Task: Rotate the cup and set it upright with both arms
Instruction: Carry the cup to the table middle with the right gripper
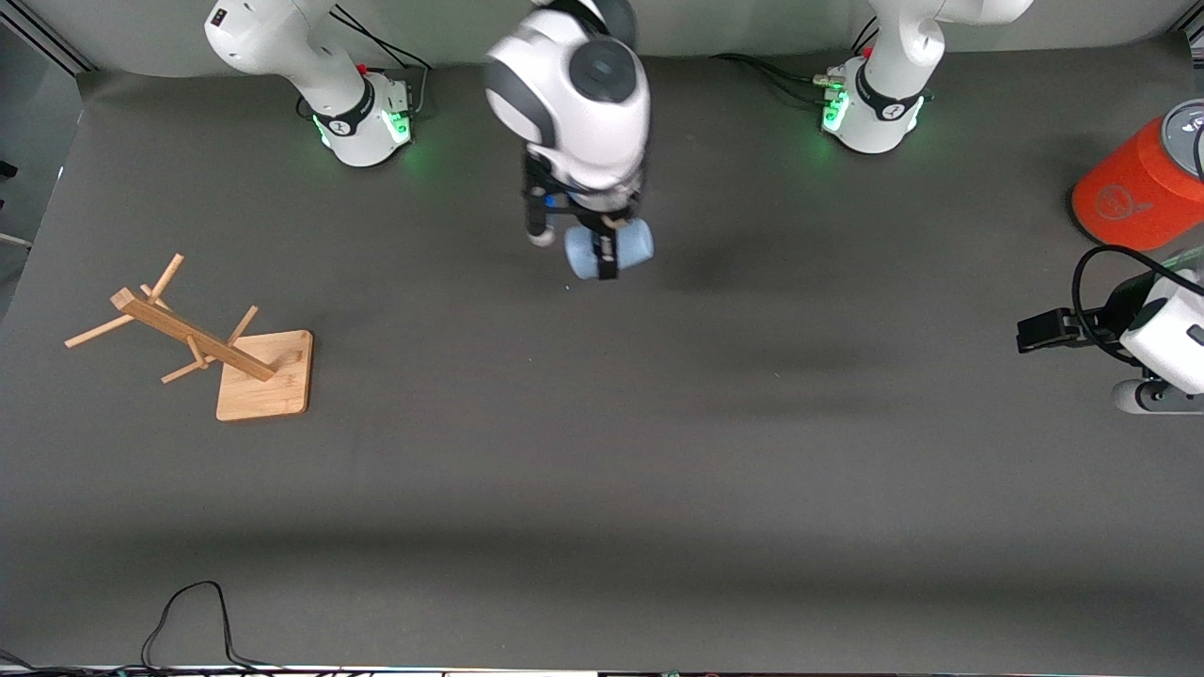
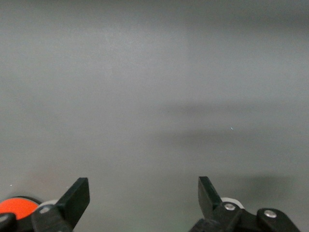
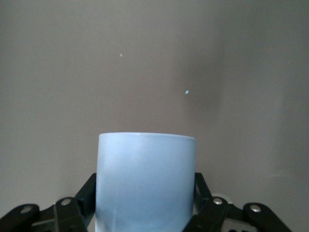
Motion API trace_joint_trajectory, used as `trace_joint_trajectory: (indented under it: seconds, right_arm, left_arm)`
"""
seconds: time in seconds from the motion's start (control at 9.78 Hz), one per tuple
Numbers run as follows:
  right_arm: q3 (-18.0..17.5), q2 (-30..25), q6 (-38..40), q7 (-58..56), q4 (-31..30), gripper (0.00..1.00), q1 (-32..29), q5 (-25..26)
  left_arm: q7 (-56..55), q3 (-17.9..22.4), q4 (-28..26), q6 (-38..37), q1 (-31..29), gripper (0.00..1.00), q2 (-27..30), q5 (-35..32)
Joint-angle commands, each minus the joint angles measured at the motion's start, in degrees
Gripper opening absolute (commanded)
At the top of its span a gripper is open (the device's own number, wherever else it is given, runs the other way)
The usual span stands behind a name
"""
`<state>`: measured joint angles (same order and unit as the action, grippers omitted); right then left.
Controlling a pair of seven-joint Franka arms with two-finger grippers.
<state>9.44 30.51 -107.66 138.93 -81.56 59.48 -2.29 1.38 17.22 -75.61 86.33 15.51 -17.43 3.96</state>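
Front view: right gripper (image 1: 607, 246) clamps the cup (image 1: 609, 252) sideways over mid-table; left wrist view: left gripper (image 2: 144, 198) wide apart, empty, waiting near the canister (image 2: 17, 207); right wrist view: fingers (image 3: 86, 195) squeeze cup — setting it down probably next.

grey table (image 1: 658, 470); wooden rack (image 1: 226, 353); orange canister (image 1: 1133, 188)

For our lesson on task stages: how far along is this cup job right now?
Done: the right tool has gripped the cup across its sides, seemingly on its side above the table. In hand: rotating it. Left: uprighting the cup, probably with help from the left tool, which waits open near the orange canister, holding nothing.
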Motion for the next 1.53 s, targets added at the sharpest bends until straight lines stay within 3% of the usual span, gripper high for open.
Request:
trace_joint_trajectory:
  seconds: [0.0,0.41,0.72,0.82,0.92,1.02,1.43]
  right_arm:
    - [1.0,10.7,0.3,7.5,10.3,0.48,2.5,0.4]
    - [1.0,23.7,-3.8,14.8,17.8,0.48,4.7,1.4]
    - [1.0,27.2,-6.7,16.2,18.3,0.49,5.8,1.8]
    - [1.0,27.3,-7.2,16.3,18.0,0.55,6.2,1.8]
    - [1.1,27.7,-7.8,16.3,17.9,0.67,6.4,1.9]
    - [1.1,27.8,-8.0,16.5,17.8,0.99,6.4,1.9]
    - [1.1,27.7,-8.1,16.5,17.8,1.0,6.4,3.0]
  left_arm:
    - [1.1,0.3,1.5,-0.4,0.0,1.0,-0.8,0.7]
    - [1.2,0.3,1.5,-0.4,-0.1,1.0,-0.8,0.7]
    - [1.3,0.3,1.5,-0.4,-0.1,1.0,-0.7,0.7]
    - [1.3,0.3,1.5,-0.4,-0.1,1.0,-0.8,0.7]
    - [1.3,0.3,1.4,-0.4,-0.2,1.0,-0.8,0.7]
    - [1.3,0.3,1.5,-0.4,-0.1,1.0,-0.8,0.7]
    - [1.5,0.3,1.5,-0.4,-0.1,1.0,-0.8,0.7]
